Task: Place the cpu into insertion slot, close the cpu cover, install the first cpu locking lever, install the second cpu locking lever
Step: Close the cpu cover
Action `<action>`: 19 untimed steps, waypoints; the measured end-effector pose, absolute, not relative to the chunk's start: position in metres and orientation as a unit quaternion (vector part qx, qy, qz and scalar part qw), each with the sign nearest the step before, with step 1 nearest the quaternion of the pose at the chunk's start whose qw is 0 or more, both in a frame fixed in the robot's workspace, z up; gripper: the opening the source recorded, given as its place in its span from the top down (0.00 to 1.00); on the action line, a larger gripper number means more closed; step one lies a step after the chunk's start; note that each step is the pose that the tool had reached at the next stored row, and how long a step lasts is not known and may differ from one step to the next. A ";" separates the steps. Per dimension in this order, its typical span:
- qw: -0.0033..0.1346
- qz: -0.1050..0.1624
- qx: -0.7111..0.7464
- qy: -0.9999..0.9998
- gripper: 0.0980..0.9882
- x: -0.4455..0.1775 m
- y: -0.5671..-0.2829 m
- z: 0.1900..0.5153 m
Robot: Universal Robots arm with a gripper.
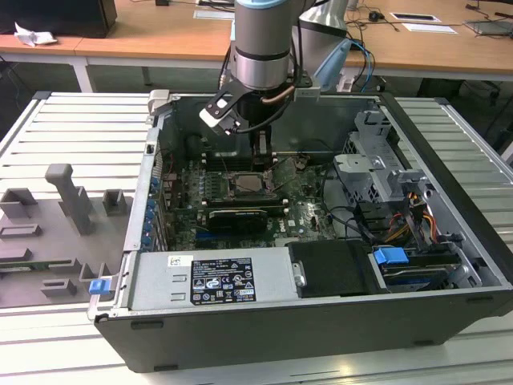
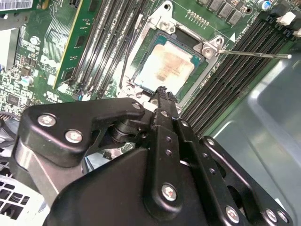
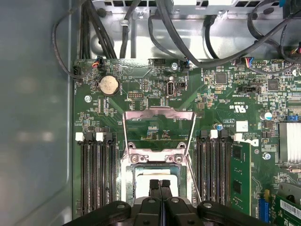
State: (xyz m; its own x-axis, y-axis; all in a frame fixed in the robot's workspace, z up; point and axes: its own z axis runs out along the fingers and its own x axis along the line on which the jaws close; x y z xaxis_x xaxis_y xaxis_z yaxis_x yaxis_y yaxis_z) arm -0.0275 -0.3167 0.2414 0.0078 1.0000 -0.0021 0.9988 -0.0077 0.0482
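- The arm [image 1: 260, 44] comes down upright from the top of the exterior view, its grey wrist [image 1: 260, 72] pointing straight down.
- The black gripper [image 1: 260, 151] hangs below the wrist, also aimed straight down.
- In the first wrist view the two fingers [image 3: 154, 185] lie side by side, pressed together with nothing between them.
- In the second wrist view the jaws taper to one narrow tip, with the linkage bars folded in on either side.

In the case [image 1: 451, 152], the cpu [image 2: 165, 68] lies in the insertion slot [image 2: 207, 47] between memory slots [image 3: 96, 172]; the cpu cover [image 3: 160, 113] stands raised beside it.
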 end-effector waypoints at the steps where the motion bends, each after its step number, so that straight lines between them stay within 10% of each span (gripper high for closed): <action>1: 0.018 0.016 0.710 0.704 0.99 -0.027 -0.316 0.243; 19: 0.018 0.016 0.710 0.704 0.99 -0.027 -0.315 0.259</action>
